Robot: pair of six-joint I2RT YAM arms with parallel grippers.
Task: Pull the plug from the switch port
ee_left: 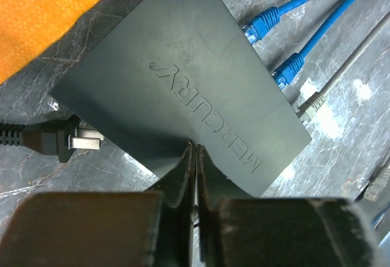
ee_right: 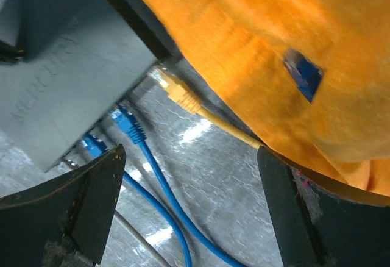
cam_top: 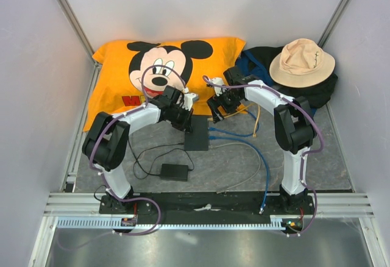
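The black switch (cam_top: 196, 134) lies flat on the grey mat. The plug (ee_right: 172, 88), a yellow-booted connector on a thin yellow cable (ee_right: 231, 130), sits in the switch port (ee_right: 153, 72) at the box's corner nearest the pillow. My right gripper (ee_right: 190, 154) is open, its fingers (ee_right: 91, 188) wide apart, with the plug just ahead of them and nothing between them. My left gripper (ee_left: 194, 148) is shut, its tips resting on the top of the switch (ee_left: 183, 78) near one edge. From above, both grippers (cam_top: 183, 119) (cam_top: 214, 111) flank the box's far end.
Two blue cables (ee_left: 263, 22) and a grey-white cable (ee_left: 311, 103) are plugged into the same row of ports. A power plug (ee_left: 61, 140) enters the opposite side; its black brick (cam_top: 174, 171) lies nearer. An orange Mickey pillow (cam_top: 164, 66) sits just behind, a hat (cam_top: 301, 61) on a dark bag at the back right.
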